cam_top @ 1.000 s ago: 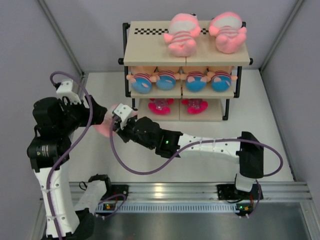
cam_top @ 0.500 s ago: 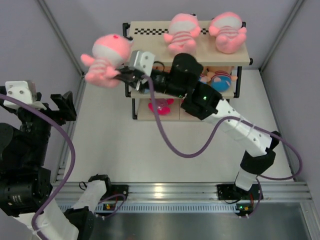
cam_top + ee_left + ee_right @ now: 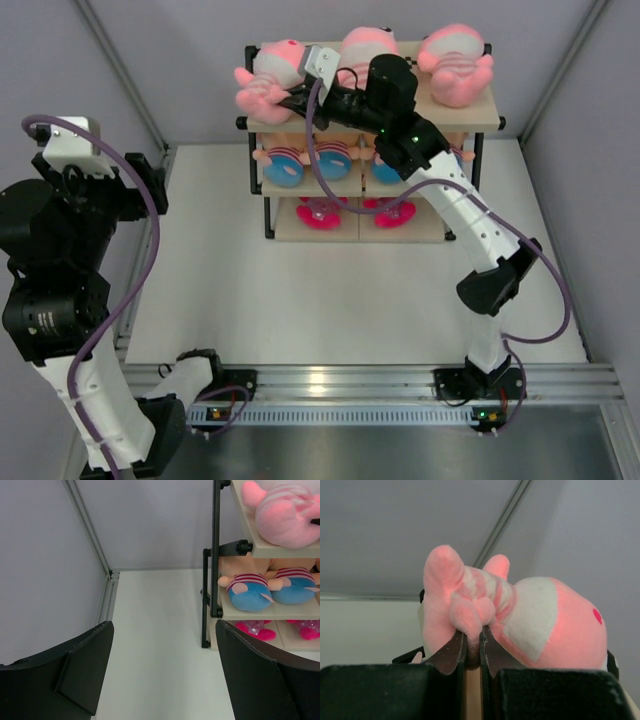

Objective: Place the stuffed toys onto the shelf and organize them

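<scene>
**Striped toy at the shelf's top-left corner, in the right arm's grip**

From above, the right gripper reaches over the top board of the shelf and holds a pale pink striped toy at that board's left end. The view does not show how tight the grip is. The right wrist view does: the two fingers are pinched almost together on a small pink limb of the toy, with the gripper right below its body.

The left wrist view looks at the shelf from the side. There the toy seems to rest on the top board, though the contact line is partly cut off at the frame's edge. That view also shows the left gripper spread wide and holding nothing, well away from the shelf post.

Only the overhead view takes in the whole rack. It shows two more pink animals on top, the dolls in the middle tier, and the magenta toys on the bottom tier.
</scene>
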